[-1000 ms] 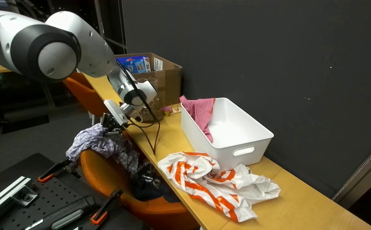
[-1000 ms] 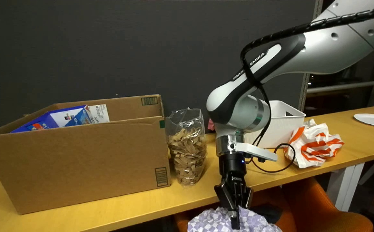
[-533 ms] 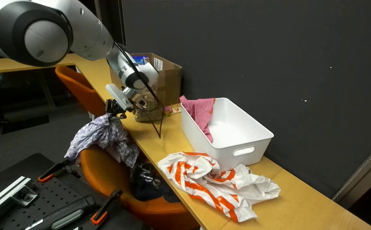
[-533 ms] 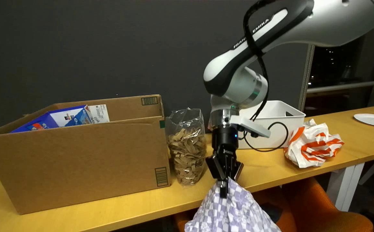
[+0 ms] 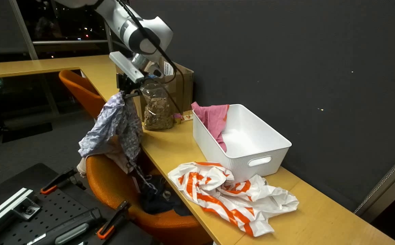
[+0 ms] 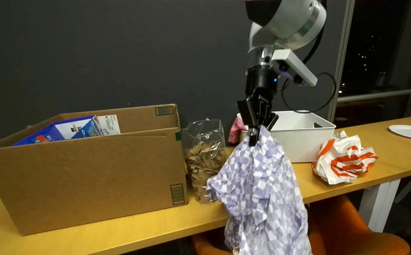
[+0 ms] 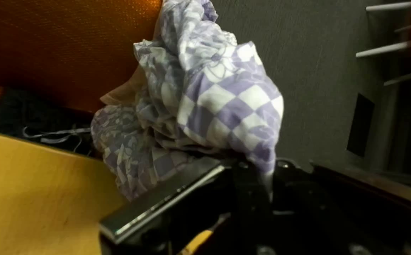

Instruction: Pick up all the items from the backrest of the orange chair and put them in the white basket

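- looks part done, with pink cloth (image 5: 214, 120) in the basket (image 5: 211, 148), partly hung outside
- holds checked cloth (image 6: 264, 177) clamped in the gripper (image 6: 256, 134), over the backrest (image 5: 107, 182), maybe touching
- likely left: drop it in, fetch pale cloth (image 5: 116, 156) off the backrest
- on checked cloth: purple and white squares, wrinkles

White-and-grey arm (image 5: 115, 17), black cable (image 5: 140, 26), black hand (image 6: 255, 135), blue light (image 6: 275, 80).
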Available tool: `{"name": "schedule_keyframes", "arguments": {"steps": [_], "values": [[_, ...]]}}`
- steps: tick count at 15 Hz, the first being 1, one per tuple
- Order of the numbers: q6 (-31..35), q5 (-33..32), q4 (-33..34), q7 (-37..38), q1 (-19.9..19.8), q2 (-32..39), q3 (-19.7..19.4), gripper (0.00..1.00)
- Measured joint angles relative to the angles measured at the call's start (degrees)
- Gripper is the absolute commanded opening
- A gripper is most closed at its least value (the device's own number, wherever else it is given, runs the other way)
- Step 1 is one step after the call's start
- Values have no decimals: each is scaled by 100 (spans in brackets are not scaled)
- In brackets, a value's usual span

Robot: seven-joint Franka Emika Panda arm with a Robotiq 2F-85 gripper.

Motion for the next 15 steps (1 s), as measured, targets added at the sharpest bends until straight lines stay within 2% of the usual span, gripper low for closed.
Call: {"name": "schedule_keyframes", "arguments": {"steps": [3,7,11,15], "values": [[73,-196,-339,-40,-264,-713,-315,2],[84,-578,-103,-418,-830,-988,-791,2],[97,-1192,828,-972,-1390,-654,-1127,2],[202,-1591,2073,-1414,-1772,-189,-1182,2]]}}
